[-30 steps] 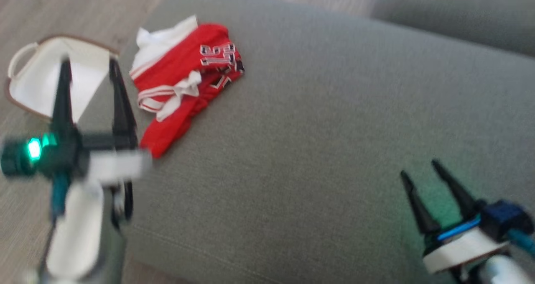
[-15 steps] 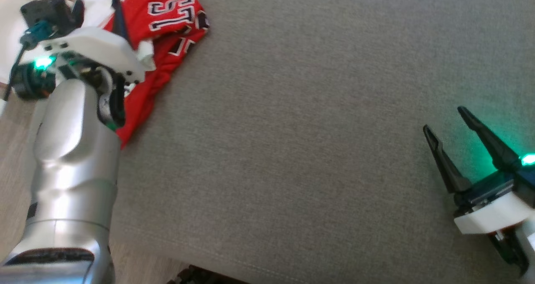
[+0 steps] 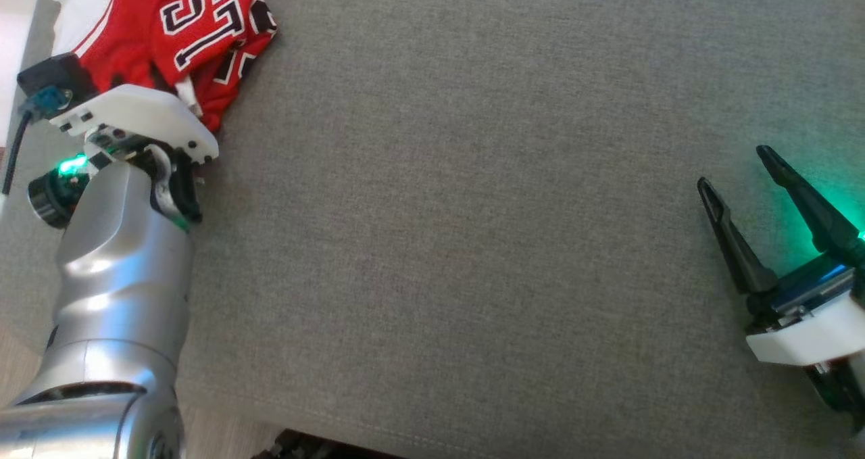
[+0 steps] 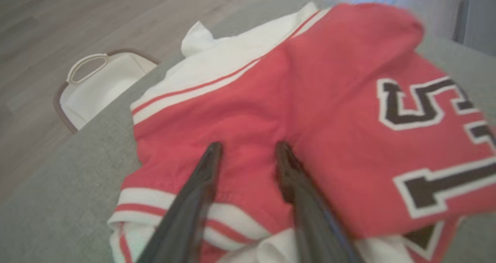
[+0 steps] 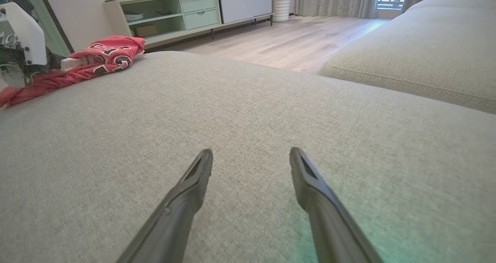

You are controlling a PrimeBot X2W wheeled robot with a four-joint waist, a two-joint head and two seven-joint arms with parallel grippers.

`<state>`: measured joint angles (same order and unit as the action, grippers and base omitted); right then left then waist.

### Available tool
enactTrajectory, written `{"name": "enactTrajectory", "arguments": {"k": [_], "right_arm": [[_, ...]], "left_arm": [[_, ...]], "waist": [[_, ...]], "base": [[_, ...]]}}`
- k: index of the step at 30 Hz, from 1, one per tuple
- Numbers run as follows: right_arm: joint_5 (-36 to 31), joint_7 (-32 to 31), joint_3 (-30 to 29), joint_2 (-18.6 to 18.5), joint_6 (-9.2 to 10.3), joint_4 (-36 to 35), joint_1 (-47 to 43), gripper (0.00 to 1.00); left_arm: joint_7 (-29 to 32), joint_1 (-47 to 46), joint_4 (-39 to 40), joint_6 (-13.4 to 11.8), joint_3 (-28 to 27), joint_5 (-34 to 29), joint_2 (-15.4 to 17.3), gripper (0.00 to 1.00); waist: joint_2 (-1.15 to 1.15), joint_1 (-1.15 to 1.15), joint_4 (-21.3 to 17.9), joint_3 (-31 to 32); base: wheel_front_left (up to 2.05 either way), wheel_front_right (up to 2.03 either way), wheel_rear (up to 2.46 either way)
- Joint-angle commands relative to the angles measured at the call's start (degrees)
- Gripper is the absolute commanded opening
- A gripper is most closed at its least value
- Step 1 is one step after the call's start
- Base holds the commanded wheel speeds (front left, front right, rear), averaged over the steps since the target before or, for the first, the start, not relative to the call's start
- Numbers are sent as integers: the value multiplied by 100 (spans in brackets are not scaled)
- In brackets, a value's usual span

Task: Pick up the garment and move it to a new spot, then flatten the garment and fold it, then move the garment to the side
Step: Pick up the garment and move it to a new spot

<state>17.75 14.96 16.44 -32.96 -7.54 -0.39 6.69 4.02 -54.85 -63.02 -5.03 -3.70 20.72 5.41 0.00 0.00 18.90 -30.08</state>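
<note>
The big grey cushion is the stage here, wide and bare across its middle and right, with a second cushion beyond it at the far right. In the far left corner lies the garment, a red jersey with white trim and black numerals, bunched in a heap close to the cushion's edge. Past that edge, a white basket sits on the wooden floor. The left gripper is right on the job: jaws spread wide, both fingertips down on the red cloth just above the striped hem, a ridge of fabric between them and nothing pinched yet. The right gripper waits at the near right, well apart from the jersey, jaws wide and empty over bare cushion. This looks like the pick-up itself. To do it well, the left fingers want to sink in and close on a thick fold, not on a single slippery layer. Then lift straight up until the trailing hem clears, and carry it right toward the open middle, away from the edge.
</note>
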Motion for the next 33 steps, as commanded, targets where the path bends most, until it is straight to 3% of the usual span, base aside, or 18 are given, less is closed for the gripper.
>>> {"name": "enactTrajectory", "arguments": {"k": [1, 6, 9, 19, 25, 26, 28, 33], "right_arm": [[31, 4, 59, -125, 5, 10, -85, 100], [37, 4, 188, 170, 5, 175, 2, 100], [44, 4, 328, 433, 5, 281, 47, 100], [63, 4, 537, 1380, 5, 654, -137, 100], [11, 4, 435, 1616, 5, 704, -435, 100], [1, 4, 424, 1624, 5, 689, -469, 100], [-21, 4, 383, 1622, 5, 651, -527, 100], [-90, 4, 236, 1435, 5, 543, -602, 100]], "left_arm": [[-273, -69, 53, 29, -106, 1, 300, 0], [-1222, -495, 89, 164, 195, -337, 591, 0], [-1446, -737, 125, 312, 334, -441, 680, 0], [-1458, -1266, 546, 768, 897, -821, 905, 0], [-1183, -1185, 873, 714, 1039, -911, 1022, 0], [-1130, -1136, 903, 679, 1028, -898, 1038, 4], [-1013, -1014, 962, 590, 1001, -868, 1063, 100], [-817, -681, 1103, 371, 879, -748, 1129, 100]], "waist": [[0, 0, -22, 54], [0, 0, -130, 517], [0, 0, -260, 882], [0, 0, -1137, 2209], [0, 0, -1496, 2515], [0, 0, -1507, 2514], [0, 0, -1488, 2477], [0, 0, -1173, 2203]], "base": [[0, 0, 0], [0, 0, 0], [0, 0, 0], [0, 0, 0], [0, 0, 0], [0, 0, 0], [0, 0, 0], [0, 0, 0]]}}
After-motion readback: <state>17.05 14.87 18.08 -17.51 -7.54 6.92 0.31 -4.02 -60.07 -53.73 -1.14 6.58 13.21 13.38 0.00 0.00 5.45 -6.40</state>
